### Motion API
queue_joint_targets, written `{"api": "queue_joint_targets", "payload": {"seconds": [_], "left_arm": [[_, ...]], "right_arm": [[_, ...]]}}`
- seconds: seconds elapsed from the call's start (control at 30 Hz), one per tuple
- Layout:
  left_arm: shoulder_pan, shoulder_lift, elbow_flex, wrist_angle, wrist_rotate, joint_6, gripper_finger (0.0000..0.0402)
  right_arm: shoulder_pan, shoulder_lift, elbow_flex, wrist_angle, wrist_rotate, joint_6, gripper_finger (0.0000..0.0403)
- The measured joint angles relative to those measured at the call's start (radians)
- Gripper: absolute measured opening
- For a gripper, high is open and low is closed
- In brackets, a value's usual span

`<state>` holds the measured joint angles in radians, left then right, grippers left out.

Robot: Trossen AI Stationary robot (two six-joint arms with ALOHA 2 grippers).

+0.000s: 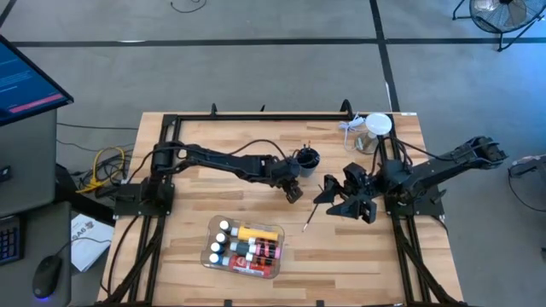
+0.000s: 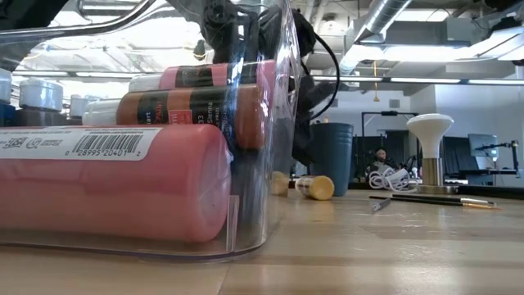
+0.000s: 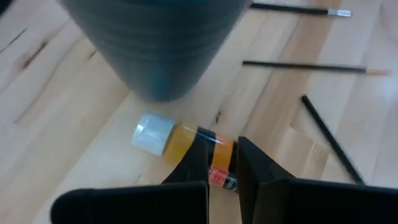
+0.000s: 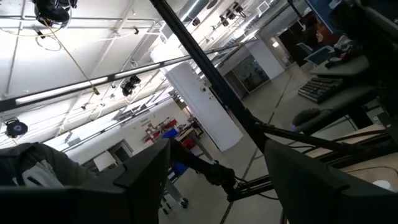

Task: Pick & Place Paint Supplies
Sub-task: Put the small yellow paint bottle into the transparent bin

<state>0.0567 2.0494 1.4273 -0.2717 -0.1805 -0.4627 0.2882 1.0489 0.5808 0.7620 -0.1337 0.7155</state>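
A small yellow paint bottle [image 3: 180,140] with a pale cap lies on its side on the wooden table, beside a dark cup [image 3: 161,50]. My left gripper [image 3: 222,146] is shut on nothing above it, just in front of the cup [image 1: 307,159] in the high view. Three thin dark brushes [image 3: 311,67] lie on the table past the bottle. A clear bin [image 1: 243,247] near the front edge holds several paint tubes and bottles. My right gripper [image 1: 345,198] hangs open above the table's right half, tipped upward, with nothing between its fingers. My left gripper holds nothing between its two fingers. The fingers slant down from above and end above the bottle. The bottle lies on its side on the table.
A clear jar with a white lid [image 1: 378,126] and a bundle of white cable stand at the back right corner. One brush [image 1: 309,223] lies between the bin and my right arm. A black frame [image 1: 256,116] runs along the table's far edge and sides.
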Motion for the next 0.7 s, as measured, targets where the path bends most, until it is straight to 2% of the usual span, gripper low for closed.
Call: {"api": "queue_joint_targets", "payload": {"seconds": [0.4,0.7], "left_arm": [[-0.018,0.055,0.005,0.028,-0.009,0.015,0.0002],[-0.019,0.018,-0.001,-0.101,-0.059,0.011,0.0001]], "right_arm": [[0.013,0.0,0.0,-0.003,0.0,0.001,0.0255],[0.007,0.0,0.0,-0.001,0.0,0.003,0.0255]]}}
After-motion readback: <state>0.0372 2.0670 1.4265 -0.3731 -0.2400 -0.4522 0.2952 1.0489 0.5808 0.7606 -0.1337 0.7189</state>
